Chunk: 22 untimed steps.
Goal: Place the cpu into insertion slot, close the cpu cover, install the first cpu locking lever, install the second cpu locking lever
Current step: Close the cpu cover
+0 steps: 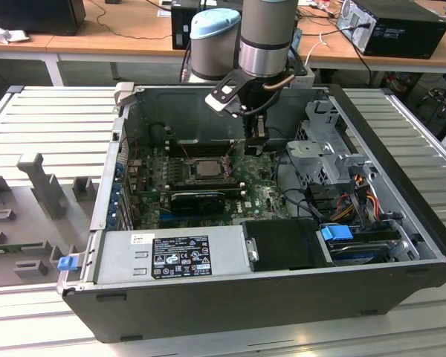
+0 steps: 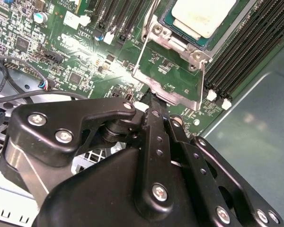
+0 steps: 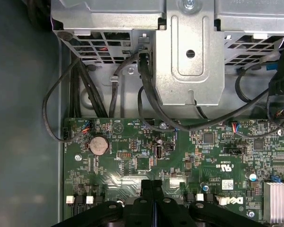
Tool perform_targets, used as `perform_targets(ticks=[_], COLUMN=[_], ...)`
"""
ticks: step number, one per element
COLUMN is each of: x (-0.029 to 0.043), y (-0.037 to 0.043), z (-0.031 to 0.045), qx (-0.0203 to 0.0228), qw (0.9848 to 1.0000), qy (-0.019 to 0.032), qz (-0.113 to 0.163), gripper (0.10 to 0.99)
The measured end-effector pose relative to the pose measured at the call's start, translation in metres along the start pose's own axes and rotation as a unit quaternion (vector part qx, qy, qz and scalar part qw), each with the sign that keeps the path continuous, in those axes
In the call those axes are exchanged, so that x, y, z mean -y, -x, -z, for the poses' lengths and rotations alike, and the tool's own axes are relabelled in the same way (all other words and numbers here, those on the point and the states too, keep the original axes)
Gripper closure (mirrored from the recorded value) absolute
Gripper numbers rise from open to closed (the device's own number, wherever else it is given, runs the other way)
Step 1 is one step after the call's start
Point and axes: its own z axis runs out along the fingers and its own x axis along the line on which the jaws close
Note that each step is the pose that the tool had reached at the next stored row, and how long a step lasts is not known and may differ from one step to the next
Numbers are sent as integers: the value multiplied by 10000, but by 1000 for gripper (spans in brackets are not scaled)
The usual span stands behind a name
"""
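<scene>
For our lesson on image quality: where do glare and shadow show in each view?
Second wrist view: glare whitens the cpu top and a patch of the motherboard; the hand is a dark mass in front. First wrist view: a bright reflection on the motherboard near the hand. Exterior view: the computer case interior is dimmer than the pale table.

Grey tubular arm (image 1: 266, 37), pale-blue joint cap (image 1: 214, 22); black gripper (image 2: 150, 100) linkages (image 2: 80, 124), silver screws (image 2: 159, 192).

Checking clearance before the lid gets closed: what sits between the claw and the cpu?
In the second wrist view, the open cpu cover lies between the claw and the cpu seated in the insertion slot.
</scene>
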Motion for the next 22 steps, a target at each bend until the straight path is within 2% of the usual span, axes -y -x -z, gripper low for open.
perform_targets(ticks=[15,22], x=[48,93], y=[0,0], z=[2,3], qx=[0,0], qw=[10000,10000], qy=[0,0], qz=[0,0], gripper=[980,980])
